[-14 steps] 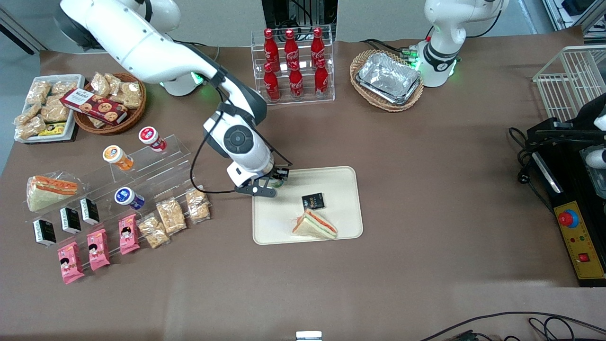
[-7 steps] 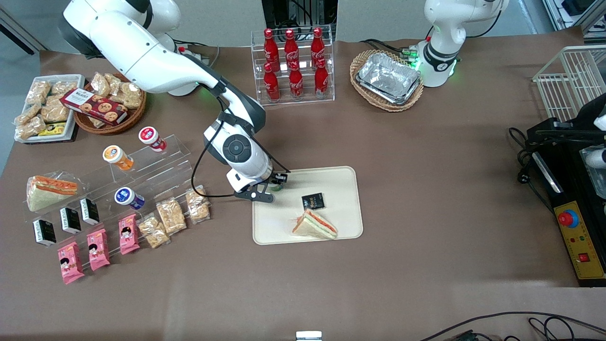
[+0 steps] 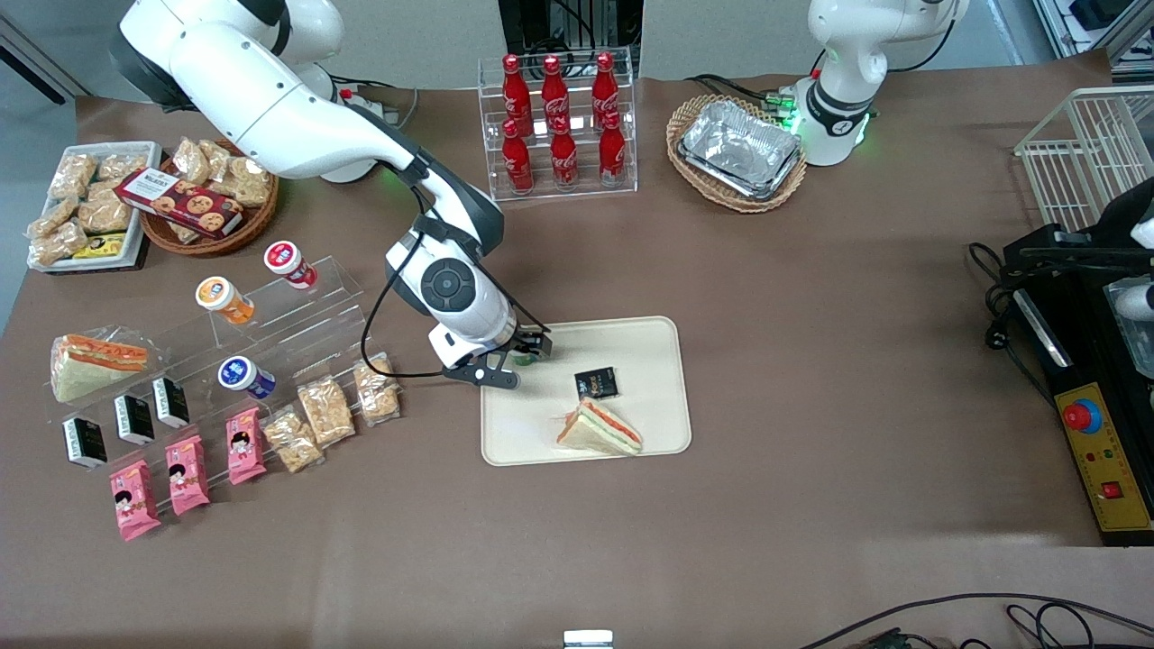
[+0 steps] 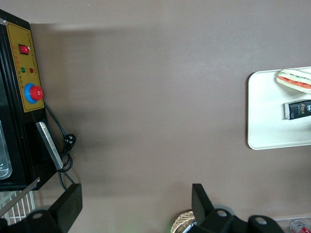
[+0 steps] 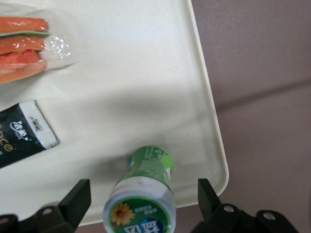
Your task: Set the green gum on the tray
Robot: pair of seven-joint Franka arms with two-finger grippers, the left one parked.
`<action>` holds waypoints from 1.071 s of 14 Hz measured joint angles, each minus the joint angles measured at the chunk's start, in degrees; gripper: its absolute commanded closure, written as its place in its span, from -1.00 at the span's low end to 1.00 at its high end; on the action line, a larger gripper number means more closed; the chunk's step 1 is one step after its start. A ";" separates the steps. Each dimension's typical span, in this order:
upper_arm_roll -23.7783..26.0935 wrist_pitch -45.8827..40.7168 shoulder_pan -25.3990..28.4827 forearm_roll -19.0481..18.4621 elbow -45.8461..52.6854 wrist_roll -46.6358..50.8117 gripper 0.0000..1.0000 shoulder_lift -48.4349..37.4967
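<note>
Drawn back, open tool [image 5: 141,204] straddles unheld green gum [image 5: 143,191] standing on tray [image 5: 146,87] with sandwich [image 5: 24,46].

- The tray [image 3: 631,347] lay on the surface [image 3: 811,315], nearer the front camera than the bottle rack [image 3: 559,126].
- The green gum [image 5: 146,187] stood on the tray just inside a corner of its rim, at the working arm's end, farther from the camera than the sandwich [image 3: 599,428].
- The hand [image 3: 518,356] hung over that corner, its fingers spread wide to either side of the gum, apart from it.
- The black packet [image 3: 597,383] lay on the tray between the gum and the sandwich.
- The stepped display stand [image 3: 297,311] stood toward the working arm's end of the surface.
</note>
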 measured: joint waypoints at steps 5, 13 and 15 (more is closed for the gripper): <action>0.14 -10.53 -1.17 -0.91 2.00 0.12 -0.98 -7.23; -16.91 -37.77 -6.31 12.89 2.74 -33.85 -0.99 -37.89; -25.67 -37.85 -6.99 13.24 2.97 -45.36 -0.99 -38.74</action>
